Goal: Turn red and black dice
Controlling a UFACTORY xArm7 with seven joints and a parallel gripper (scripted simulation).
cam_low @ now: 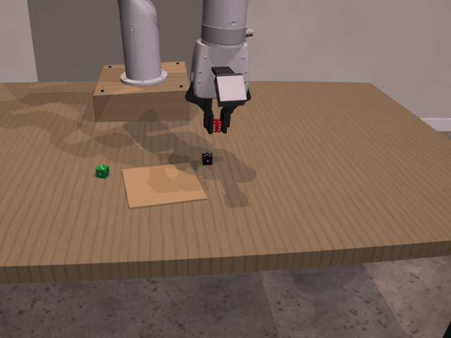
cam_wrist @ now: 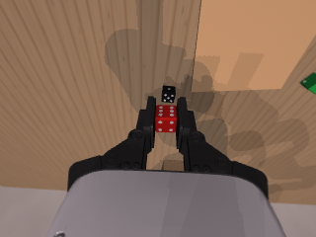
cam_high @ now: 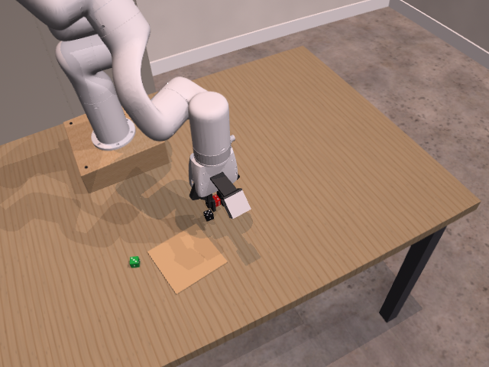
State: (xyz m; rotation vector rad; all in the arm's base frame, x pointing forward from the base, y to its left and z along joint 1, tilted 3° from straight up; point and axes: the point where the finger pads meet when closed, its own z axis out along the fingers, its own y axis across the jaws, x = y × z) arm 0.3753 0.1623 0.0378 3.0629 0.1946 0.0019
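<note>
My gripper [cam_high: 216, 203] [cam_low: 218, 128] [cam_wrist: 166, 108] is shut on the red die [cam_high: 216, 199] [cam_low: 217, 125] [cam_wrist: 166, 118] and holds it above the table. The red die's face toward the exterior camera shows 6; the wrist view shows its 6 and 4 faces. The black die [cam_high: 208, 215] [cam_low: 207, 158] [cam_wrist: 168, 94] lies flat on the table, off the mat, with 5 on top. The mat [cam_high: 177, 276] [cam_low: 145, 198] [cam_wrist: 242, 30] lies flat. The green die [cam_high: 134, 261] [cam_low: 102, 171] [cam_wrist: 311, 83] lies left of the mat in the top and exterior views, with 3 on top.
The wooden table [cam_high: 315, 157] [cam_low: 291, 203] bears everything. The arm's base block [cam_high: 126, 166] [cam_low: 141, 105] stands at the back left. The gripper's shadow falls around the black die and across part of the mat.
</note>
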